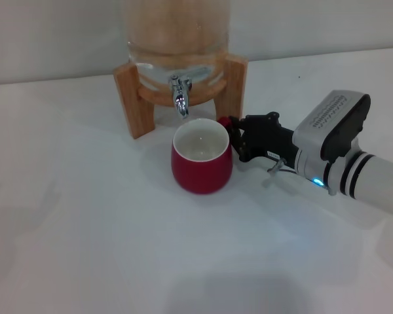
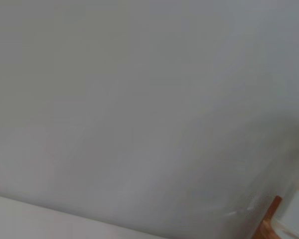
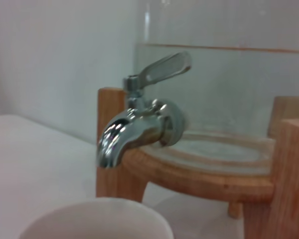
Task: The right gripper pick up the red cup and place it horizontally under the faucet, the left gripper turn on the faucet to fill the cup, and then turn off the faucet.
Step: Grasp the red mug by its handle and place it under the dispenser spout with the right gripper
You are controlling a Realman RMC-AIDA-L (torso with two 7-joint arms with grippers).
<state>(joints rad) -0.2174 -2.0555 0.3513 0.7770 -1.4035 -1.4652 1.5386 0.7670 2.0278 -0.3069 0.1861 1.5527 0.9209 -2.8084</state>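
The red cup (image 1: 202, 169) stands upright on the white table, its white inside open upward, directly below the chrome faucet (image 1: 180, 98). My right gripper (image 1: 233, 134) reaches in from the right and is shut on the cup's small red handle (image 1: 222, 121). In the right wrist view the faucet (image 3: 139, 124) is close, its lever (image 3: 162, 69) raised toward the jar, and the cup's white rim (image 3: 97, 219) sits just under the spout. No water runs. The left gripper is out of view; its wrist view shows mostly a pale wall.
The glass dispenser jar (image 1: 177, 39) rests on a wooden stand (image 1: 132, 98) at the back of the white table (image 1: 85, 229). A corner of the stand (image 2: 269, 224) shows in the left wrist view. The right arm (image 1: 340, 150) lies across the right side.
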